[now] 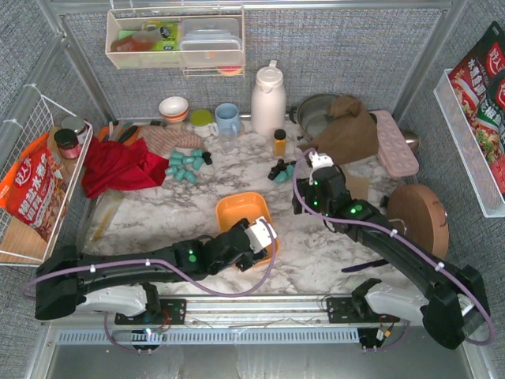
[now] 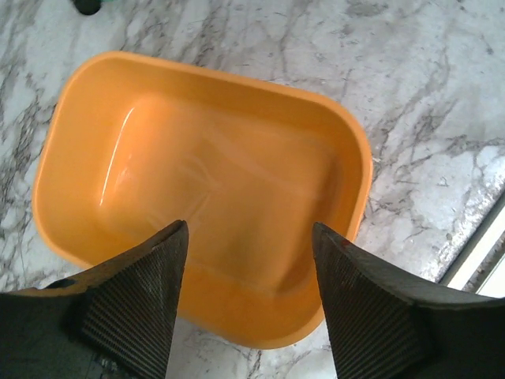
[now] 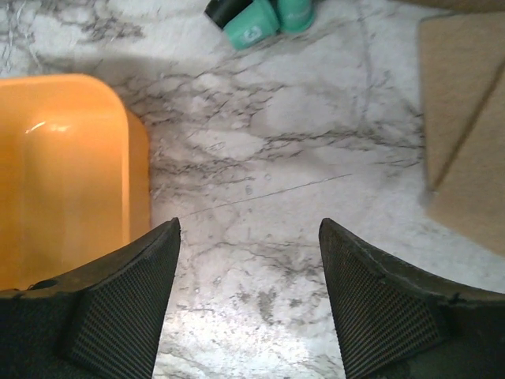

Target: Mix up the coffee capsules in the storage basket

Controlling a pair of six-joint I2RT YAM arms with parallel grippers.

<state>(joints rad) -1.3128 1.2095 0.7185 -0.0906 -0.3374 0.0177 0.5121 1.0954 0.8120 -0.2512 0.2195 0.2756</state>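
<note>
Jaws wide open, empty: left gripper (image 2: 248, 229) and right gripper (image 3: 248, 225) alike.
Near-edge centre: basket (image 1: 239, 210) bare; capsules (image 1: 184, 164) in two clusters toward far edge (none inside). Pinch one squarely across its sides; release low over basket.

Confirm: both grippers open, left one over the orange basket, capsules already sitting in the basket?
No. The storage basket is empty, per the left wrist view; the coffee capsules lie on the marble table outside it. The rest holds: left gripper open over the basket, right gripper open.
</note>
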